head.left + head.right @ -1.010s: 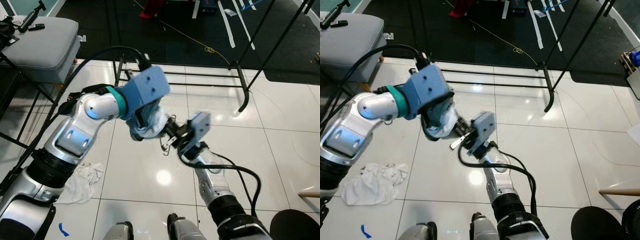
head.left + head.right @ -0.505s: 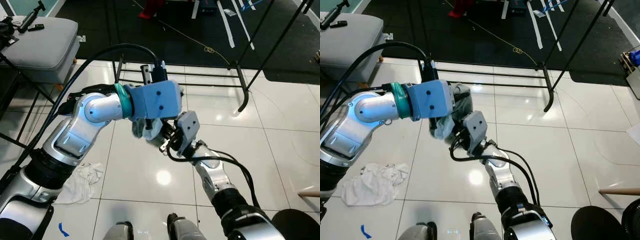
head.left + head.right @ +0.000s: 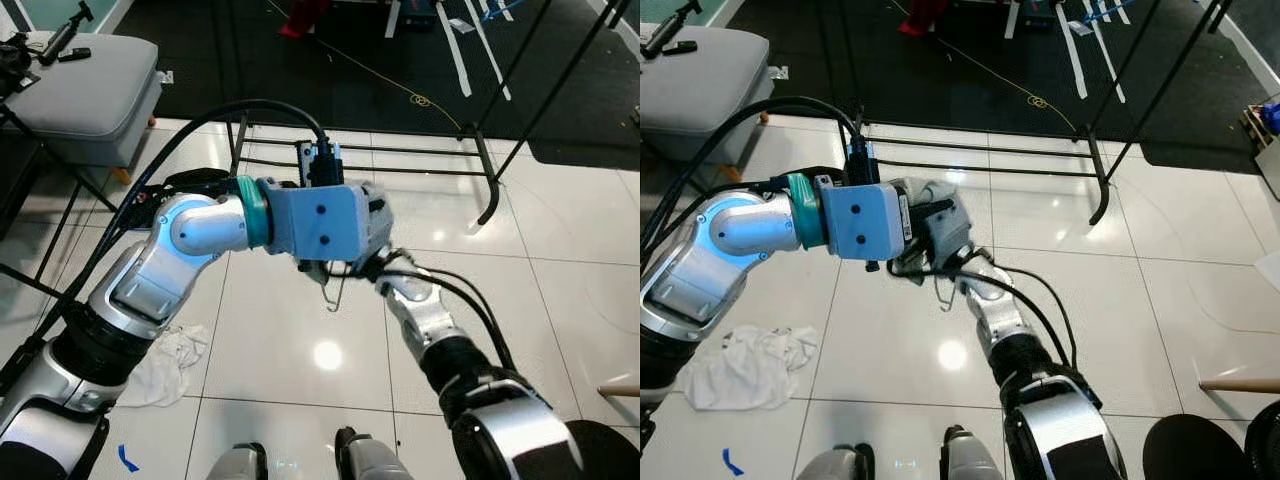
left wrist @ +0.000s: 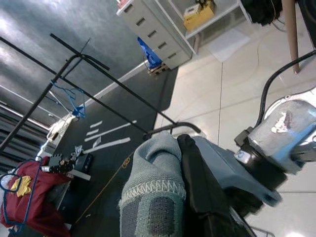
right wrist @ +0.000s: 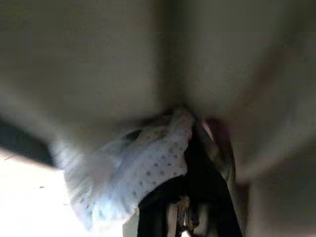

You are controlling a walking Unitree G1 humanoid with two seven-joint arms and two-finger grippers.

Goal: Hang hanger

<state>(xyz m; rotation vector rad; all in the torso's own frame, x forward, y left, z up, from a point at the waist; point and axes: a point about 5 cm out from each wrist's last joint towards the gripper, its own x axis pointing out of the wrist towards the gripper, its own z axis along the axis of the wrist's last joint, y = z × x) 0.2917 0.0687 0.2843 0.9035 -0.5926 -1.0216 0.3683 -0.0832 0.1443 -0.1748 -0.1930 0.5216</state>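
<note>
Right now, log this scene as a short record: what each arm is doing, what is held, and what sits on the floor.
left arm: raised across the middle, its pincer wrapped in a grey-green garment
right arm: reaching up to meet the left, its pincer hidden behind the left wrist housing
wire hook: hangs below the bundle, probably the hanger
held state: fingers covered by cloth, grip not readable
garment rack: black frame beyond the arms
floor: white cloth lies crumpled on the tiles to the robot's left

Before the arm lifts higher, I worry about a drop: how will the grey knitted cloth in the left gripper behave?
The grey knitted cloth likely stays floppy: it bunches and drapes by the left gripper. It looks light and unbreakable. Its knit may snag the thin wire hook below.
</note>
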